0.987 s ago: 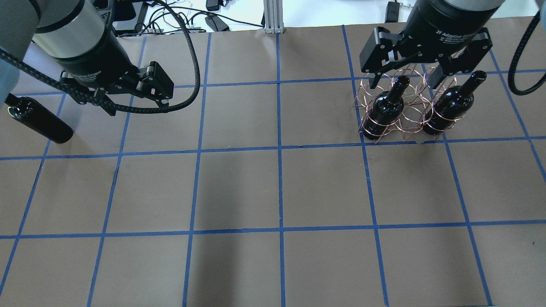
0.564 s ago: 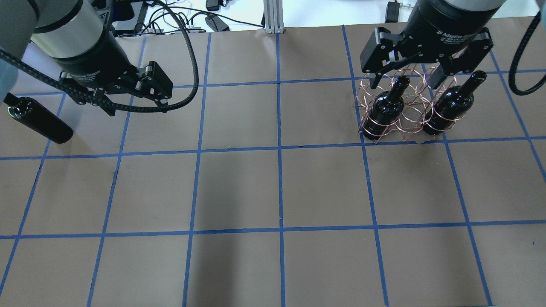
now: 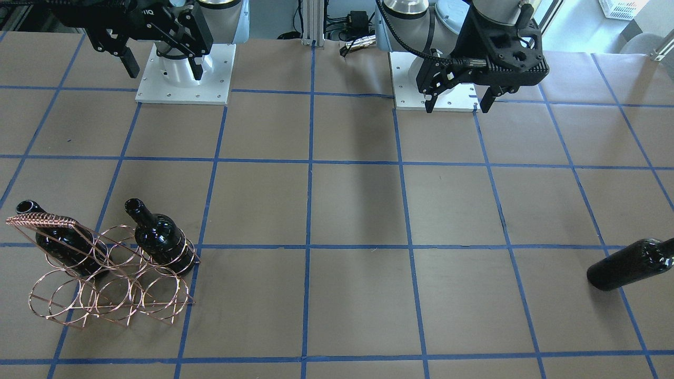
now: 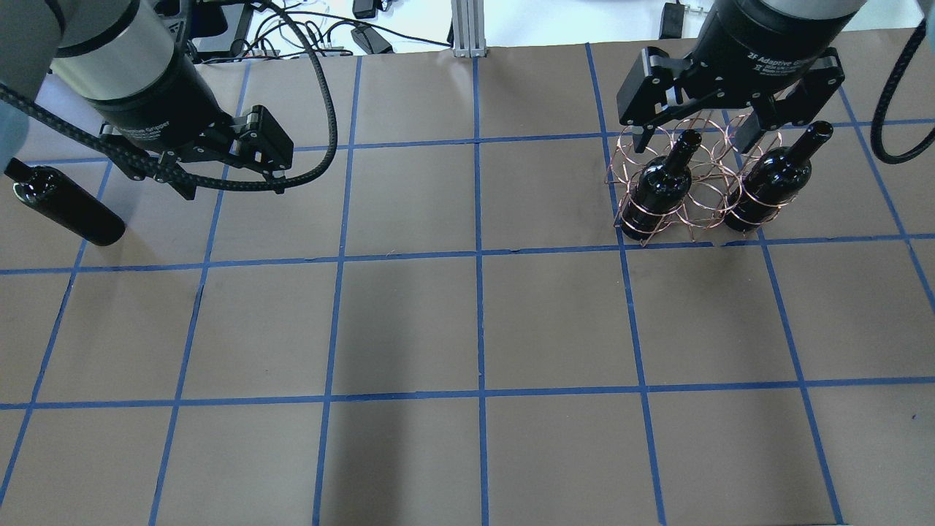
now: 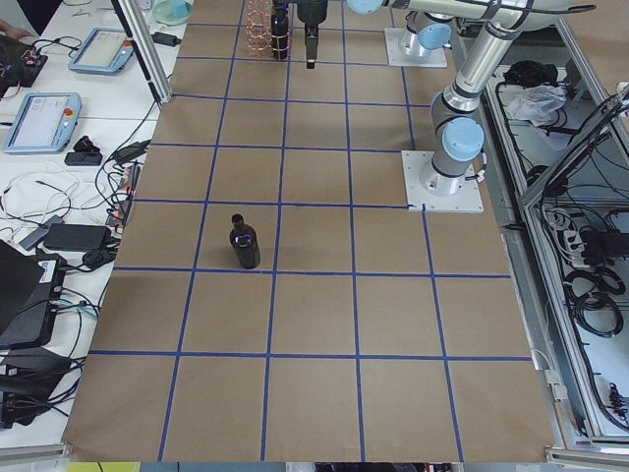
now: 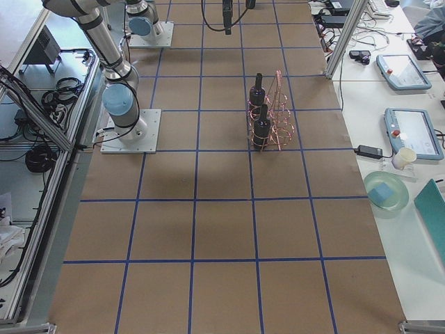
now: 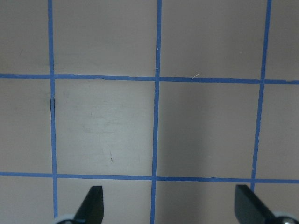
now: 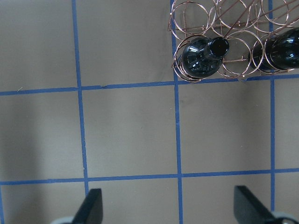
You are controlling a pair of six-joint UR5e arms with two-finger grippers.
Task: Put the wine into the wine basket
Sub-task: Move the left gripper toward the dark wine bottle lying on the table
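1 wine bottle (image 4: 66, 208) stands upright at the table's (image 4: 409, 321) left end, apart from the left gripper (image 4: 232, 186), which hangs just inboard, jaws wide, empty. 2 other bottles (image 4: 661, 191) (image 4: 774, 183) stand upright in the wine basket (image 3: 45, 219) below the right gripper (image 4: 705, 139), likewise spread, empty.

The desk (image 4: 409, 321) is covered in brown paper, marked into squares by blue tape lines (image 4: 478, 256). On the robot's right, on the side far from its bases, the copper wire wine basket (image 4: 707, 191) stands on the paper. One upright bottle (image 4: 661, 186) and a second upright bottle (image 4: 774, 179) sit in the end rings of its row nearer the robot. Well apart, toward the robot's left end, a third bottle (image 4: 66, 206) stands upright. A white base plate (image 3: 218, 79) sits flat under each arm.
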